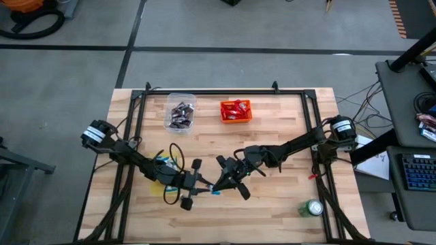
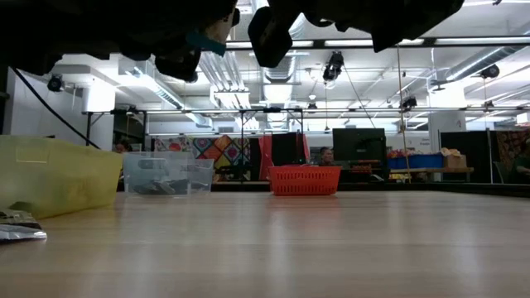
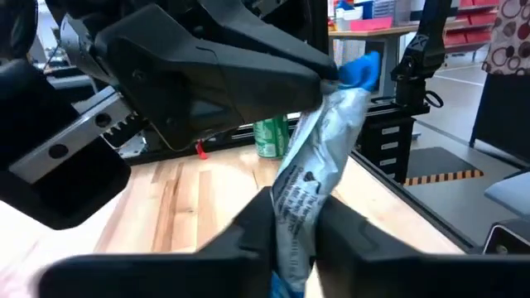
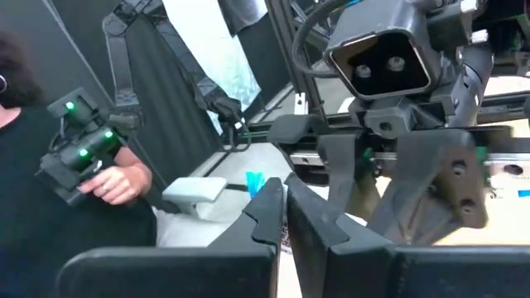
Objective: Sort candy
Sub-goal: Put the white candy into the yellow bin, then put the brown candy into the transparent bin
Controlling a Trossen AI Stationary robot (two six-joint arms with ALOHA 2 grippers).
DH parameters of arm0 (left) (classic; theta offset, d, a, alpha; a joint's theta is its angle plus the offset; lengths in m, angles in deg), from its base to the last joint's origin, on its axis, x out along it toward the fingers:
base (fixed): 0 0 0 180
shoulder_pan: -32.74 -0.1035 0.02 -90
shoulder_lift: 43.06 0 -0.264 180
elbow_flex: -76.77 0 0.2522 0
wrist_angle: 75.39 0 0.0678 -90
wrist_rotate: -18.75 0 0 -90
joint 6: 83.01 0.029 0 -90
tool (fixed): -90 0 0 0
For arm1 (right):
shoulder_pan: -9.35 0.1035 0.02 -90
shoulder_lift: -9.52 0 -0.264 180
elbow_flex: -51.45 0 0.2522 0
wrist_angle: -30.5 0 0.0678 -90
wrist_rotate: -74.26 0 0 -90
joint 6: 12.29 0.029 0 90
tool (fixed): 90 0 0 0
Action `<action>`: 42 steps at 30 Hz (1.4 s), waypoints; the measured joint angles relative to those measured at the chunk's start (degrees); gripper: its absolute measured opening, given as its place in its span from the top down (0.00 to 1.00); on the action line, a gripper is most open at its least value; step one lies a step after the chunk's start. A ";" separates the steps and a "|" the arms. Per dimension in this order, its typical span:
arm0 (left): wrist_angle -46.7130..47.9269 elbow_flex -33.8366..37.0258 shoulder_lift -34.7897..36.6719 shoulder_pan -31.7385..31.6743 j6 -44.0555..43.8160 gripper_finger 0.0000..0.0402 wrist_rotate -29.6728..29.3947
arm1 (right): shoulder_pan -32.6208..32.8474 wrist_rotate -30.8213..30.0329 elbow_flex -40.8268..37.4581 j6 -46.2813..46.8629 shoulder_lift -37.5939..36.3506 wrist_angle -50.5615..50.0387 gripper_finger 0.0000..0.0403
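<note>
Both arms meet over the middle front of the wooden counter (image 1: 272, 204), on the near side of the orange mesh plastic bin (image 1: 236, 110) that holds red-wrapped candy.

The left gripper (image 3: 291, 228) has its two dark fingers nearly together, pinched on the lower end of a silver-and-blue wrapped mini bar of candy (image 3: 319, 170), which stands roughly upright between them, lifted clear of the counter. The right gripper (image 4: 284, 217) is closed, its fingers pressed onto the blue upper tip of the same bar, so the candy is held at both ends, one gripper on each.

Beside the orange bin sits a clear plastic bin (image 1: 180, 112) with dark-wrapped candy inside. A yellow plastic bin (image 2: 54, 176) lies under the left arm. A green drink can (image 1: 312, 208) stands near the counter's front right corner, well away from the orange bin.
</note>
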 joint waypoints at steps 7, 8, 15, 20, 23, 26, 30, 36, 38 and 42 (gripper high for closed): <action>7.80 0.35 4.33 0.53 -5.67 0.93 -0.31 | -0.71 -6.22 0.02 1.15 -0.75 0.33 0.95; 9.75 0.35 5.72 0.69 -6.55 0.93 -0.32 | -0.91 -6.83 0.02 1.16 -1.15 0.02 0.94; 48.65 -1.56 23.79 1.90 -25.16 0.96 -0.33 | -1.69 -15.39 0.07 0.91 -4.41 -5.75 0.80; 89.04 -8.09 33.71 2.49 -50.24 0.94 -4.30 | -1.73 -19.58 0.09 0.34 -4.56 -8.33 0.72; 108.09 -11.16 35.40 3.00 -59.60 0.93 -8.66 | -1.71 -19.61 0.09 -0.20 -4.27 -8.56 0.70; 120.23 -11.74 34.76 2.99 -66.36 0.93 -8.42 | -1.68 -19.58 0.09 -0.20 -4.17 -9.18 0.68; 123.92 -10.27 32.58 2.94 -67.86 0.93 -7.96 | -1.68 -19.59 0.09 -0.20 -4.17 -9.11 0.66; 123.52 -10.17 29.14 2.89 -67.86 0.89 -8.02 | -1.68 -19.61 0.09 0.71 -4.16 -9.13 0.63; 123.87 -10.96 28.22 2.89 -67.86 0.85 -8.02 | -1.68 -19.61 0.09 2.10 -4.15 -9.13 0.62; 126.29 -13.04 26.46 2.89 -67.77 0.75 -7.95 | -1.68 -19.61 0.09 5.53 -4.15 -10.44 0.61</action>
